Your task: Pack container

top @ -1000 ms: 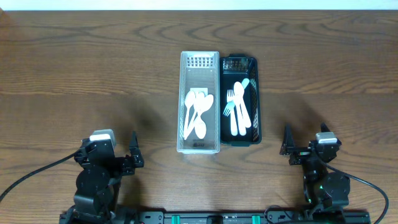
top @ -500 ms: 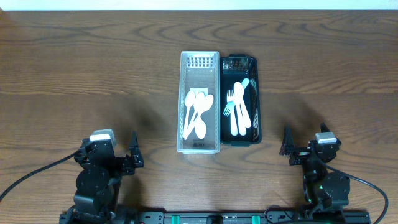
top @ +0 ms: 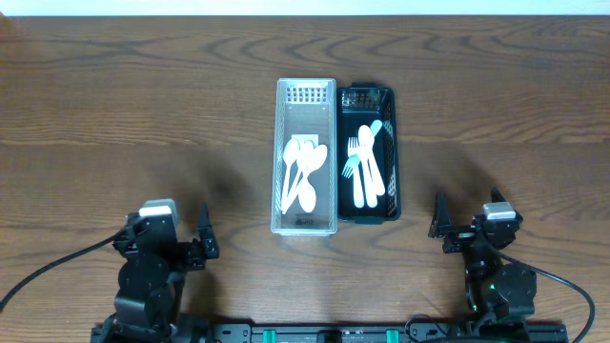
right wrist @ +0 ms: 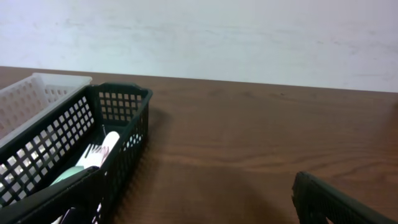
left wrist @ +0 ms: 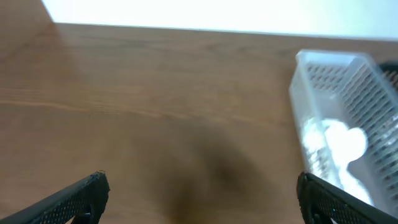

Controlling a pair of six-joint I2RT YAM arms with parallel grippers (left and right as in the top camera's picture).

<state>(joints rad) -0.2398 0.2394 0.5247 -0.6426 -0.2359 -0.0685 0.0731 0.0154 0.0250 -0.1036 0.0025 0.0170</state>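
Overhead view | spoons (top: 307,173) lie in the clear bin (top: 306,227), mixed cutlery in the black basket (top: 367,96) touching that bin's right wall | left fingers (left wrist: 74,199) and right fingers (right wrist: 336,202) spread apart, empty, well short of the bin | risk: if you clip a rim you shove both containers across the worktop (top: 114,114); overlapping cutlery may lift together

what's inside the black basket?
Visible: white and teal plastic cutlery piled lengthwise, overlapping, in the black basket. Hidden: the exact count, and anything beneath the pile.
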